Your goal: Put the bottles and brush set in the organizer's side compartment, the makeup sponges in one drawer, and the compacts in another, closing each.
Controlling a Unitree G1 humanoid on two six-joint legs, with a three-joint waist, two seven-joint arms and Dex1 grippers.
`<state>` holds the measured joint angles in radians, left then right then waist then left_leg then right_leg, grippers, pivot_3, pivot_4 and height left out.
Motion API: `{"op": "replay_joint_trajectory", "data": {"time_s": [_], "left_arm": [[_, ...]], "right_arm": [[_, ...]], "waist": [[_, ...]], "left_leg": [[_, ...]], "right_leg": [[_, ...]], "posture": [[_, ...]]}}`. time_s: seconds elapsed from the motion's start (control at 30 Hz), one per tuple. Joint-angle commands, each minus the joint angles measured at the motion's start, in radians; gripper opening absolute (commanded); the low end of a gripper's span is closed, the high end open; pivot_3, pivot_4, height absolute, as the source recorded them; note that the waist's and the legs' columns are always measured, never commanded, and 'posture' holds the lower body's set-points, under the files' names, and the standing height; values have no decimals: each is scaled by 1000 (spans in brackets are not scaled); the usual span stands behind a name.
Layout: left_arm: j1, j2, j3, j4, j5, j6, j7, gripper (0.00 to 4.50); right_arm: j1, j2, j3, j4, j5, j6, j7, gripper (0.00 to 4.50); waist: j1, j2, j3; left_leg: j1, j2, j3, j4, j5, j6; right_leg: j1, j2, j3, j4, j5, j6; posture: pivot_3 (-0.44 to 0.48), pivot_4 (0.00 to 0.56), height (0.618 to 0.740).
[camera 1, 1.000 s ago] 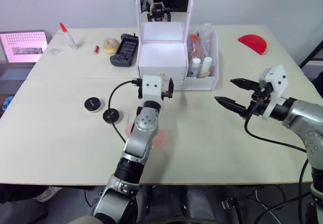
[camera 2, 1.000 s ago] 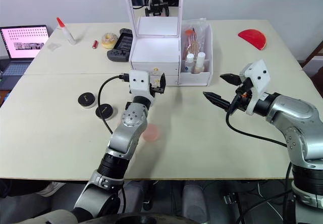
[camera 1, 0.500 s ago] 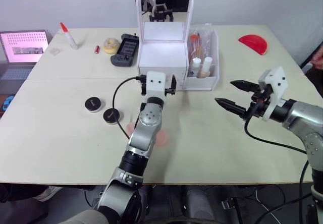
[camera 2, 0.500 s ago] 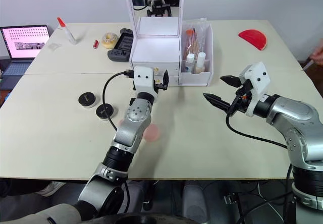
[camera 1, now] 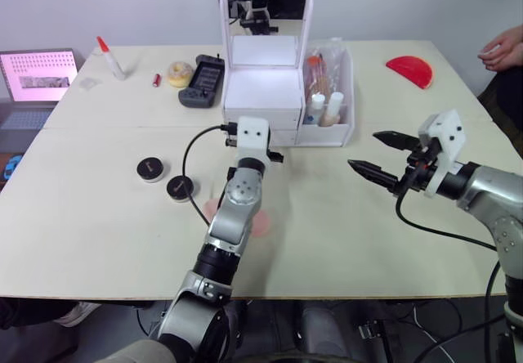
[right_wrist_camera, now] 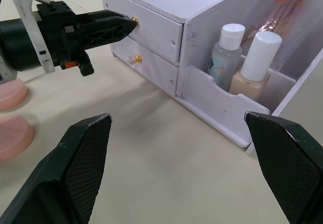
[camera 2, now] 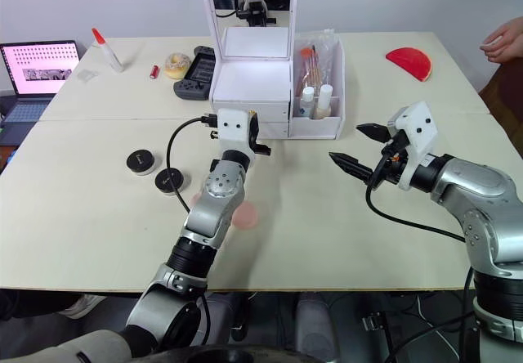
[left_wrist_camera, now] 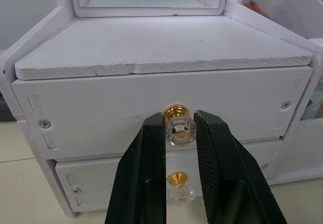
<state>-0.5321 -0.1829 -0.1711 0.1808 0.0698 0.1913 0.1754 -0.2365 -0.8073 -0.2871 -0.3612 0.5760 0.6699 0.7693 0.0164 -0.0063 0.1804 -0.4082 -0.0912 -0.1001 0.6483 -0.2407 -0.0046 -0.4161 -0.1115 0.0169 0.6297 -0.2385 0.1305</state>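
- Eye views: left gripper (camera 1: 270, 152) reaches the front of the organizer (camera 1: 263, 93); right gripper (camera 1: 377, 154) hangs released, well apart, empty.
- Left wrist view: fingers (left_wrist_camera: 146, 171) grasping the top drawer's knob (left_wrist_camera: 178, 127); drawer closed.
- Right wrist view: bottles (right_wrist_camera: 237, 61) and brush set (right_wrist_camera: 282, 15) stand in the side compartment ahead; two sponges (right_wrist_camera: 12, 113) lie beside the left arm.

person (camera 1: 502, 52) cropped, sponges (camera 1: 260, 224) half-hidden

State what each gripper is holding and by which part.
Left gripper grips the organizer's top drawer by its gold knob. Right gripper is open, holding nothing.
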Motion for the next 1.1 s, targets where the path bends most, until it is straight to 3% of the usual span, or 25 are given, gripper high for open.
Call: {"op": "replay_joint_trajectory", "data": {"time_s": [0.03,0.37,0.73,1.1], "left_arm": [[-21,-26,-11,-42,5,-5,-11,291],[145,35,-122,-288,28,64,-149,291],[285,106,-180,-524,30,209,-215,291],[315,108,-196,-567,10,255,-244,291]], "right_arm": [[-6,-2,-30,-34,21,-8,-6,4500],[-5,-12,-36,-39,26,-2,-5,4500],[-20,-20,-22,-33,29,-2,-1,4500],[-21,-19,-23,-34,31,3,0,4500]], "waist": [[0,0,0],[3,0,0],[25,0,0],[25,0,0]], "left_leg": [[0,0,0,0,0,0],[0,0,-1,0,0,0],[0,0,-1,0,0,0],[0,0,-1,0,0,0]], "right_leg": [[0,0,0,0,0,0],[0,0,0,0,0,0],[0,0,0,0,0,0],[0,0,0,0,0,0]], "posture": [[0,150,738],[0,150,738],[0,150,738],[0,150,738]]}}
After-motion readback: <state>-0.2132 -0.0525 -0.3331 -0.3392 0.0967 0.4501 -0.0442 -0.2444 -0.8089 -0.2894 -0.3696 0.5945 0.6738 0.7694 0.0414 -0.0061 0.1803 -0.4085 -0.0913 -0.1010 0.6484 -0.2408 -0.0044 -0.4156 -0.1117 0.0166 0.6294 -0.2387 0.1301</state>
